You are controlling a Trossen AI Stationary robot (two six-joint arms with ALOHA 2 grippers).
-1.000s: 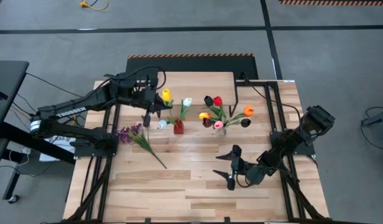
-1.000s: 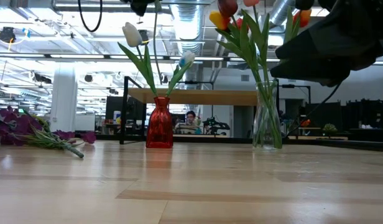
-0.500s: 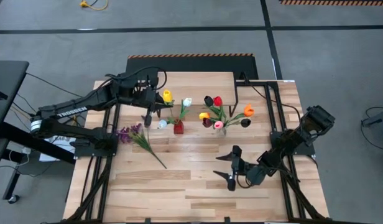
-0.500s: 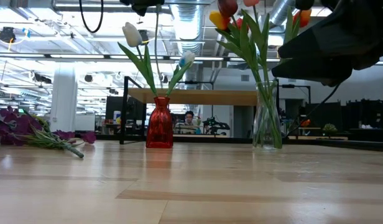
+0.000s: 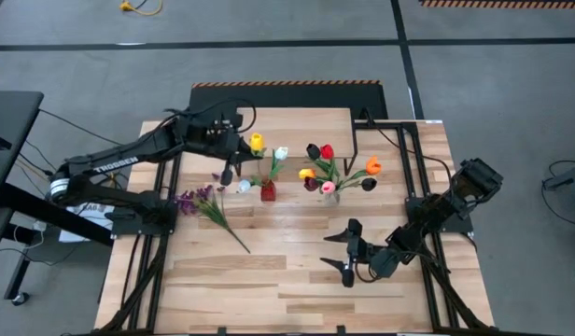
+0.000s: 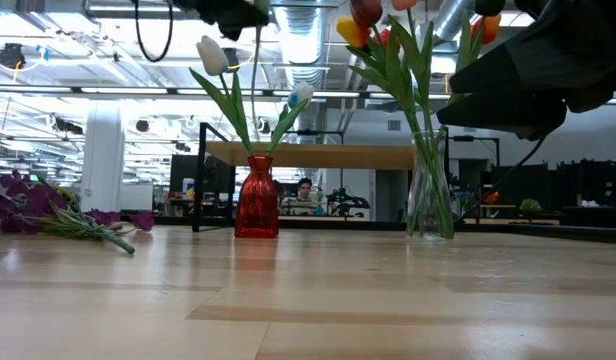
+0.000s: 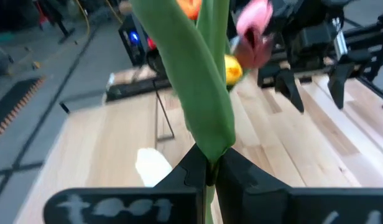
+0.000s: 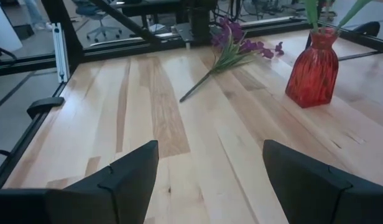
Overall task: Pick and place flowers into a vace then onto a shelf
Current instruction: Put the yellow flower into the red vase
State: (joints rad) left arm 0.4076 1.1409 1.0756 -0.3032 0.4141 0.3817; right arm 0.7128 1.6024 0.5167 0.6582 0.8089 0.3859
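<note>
My left gripper (image 5: pixel 233 149) hangs above the table's far left part, left of the red vase (image 5: pixel 267 192), and is shut on a yellow tulip (image 5: pixel 257 142). The red vase (image 6: pixel 256 197) holds one white tulip and one pale blue tulip. A clear vase (image 6: pixel 429 190) at the centre holds several tulips (image 5: pixel 327 168). A purple bunch (image 5: pixel 203 202) lies flat on the table to the left. The shelf (image 5: pixel 297 119) stands on black legs at the far edge. My right gripper (image 5: pixel 329 249) stands open low over the near right part, with nothing between its fingers. My left gripper pinches the tulip's green stem (image 7: pixel 210 167) between its two fingers, just below a broad leaf (image 7: pixel 198 81). The fingers come at it nearly level and lie across the stem. The tulip is lifted clear of the table, and its thin stem (image 6: pixel 253 90) hangs down below the fingers.
Black frame rails (image 5: pixel 423 177) run along the table's left and right sides. In the low view my right arm (image 6: pixel 528 70) fills the upper right. The near half of the plank top (image 5: pixel 269 280) is bare wood.
My left gripper has moved a little toward the table's right edge and slightly down, still shut on the tulip's stem. The yellow bloom has shifted with it toward the red vase.
</note>
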